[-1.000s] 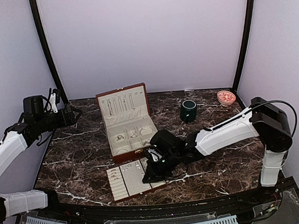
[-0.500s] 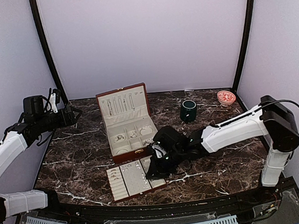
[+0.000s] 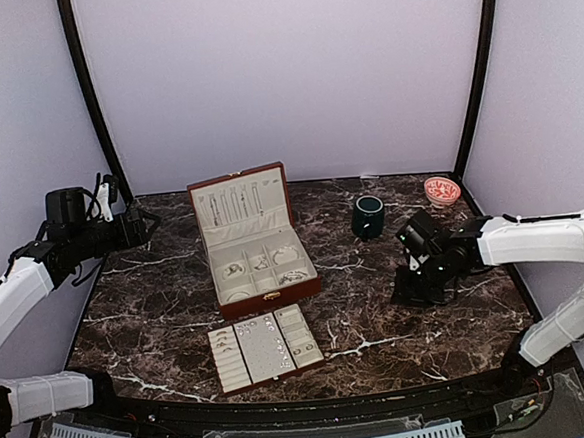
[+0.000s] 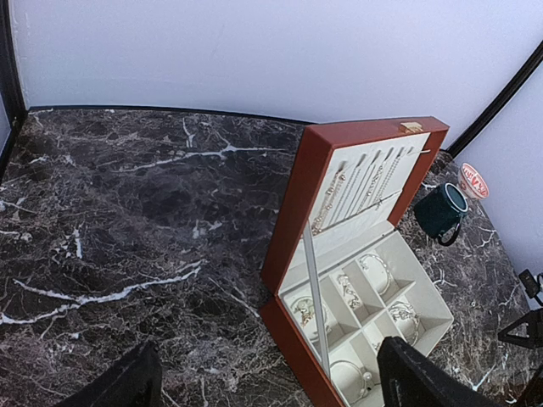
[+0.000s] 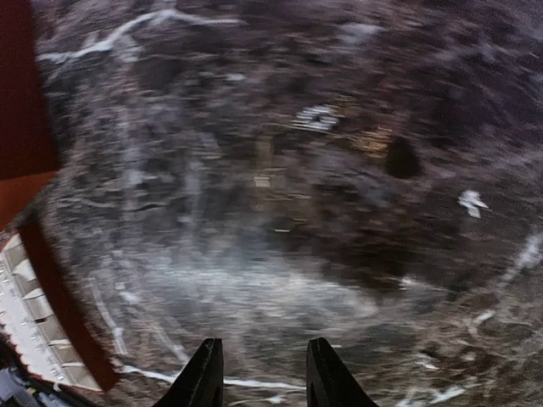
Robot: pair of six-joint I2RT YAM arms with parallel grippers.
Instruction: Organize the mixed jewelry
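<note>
Jewelry, 1 box, 1 tray, 1 mug, 1 bowl

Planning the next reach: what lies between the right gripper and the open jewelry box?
Only bare marble tabletop between the right gripper and the jewelry box, seen in the top view. The green mug stands farther back, off that line.

The left arm rises from its base, folds back at the elbow and carries its dark wrist level. The left gripper points sideways toward the right arm's side. In its own wrist view the two fingers stand wide apart with nothing between them. The right arm reaches out low and sharply bent at the elbow, with the right gripper tilted downward at its end. That gripper's fingers show a narrow gap and hold nothing, though its wrist view is blurred.
</note>
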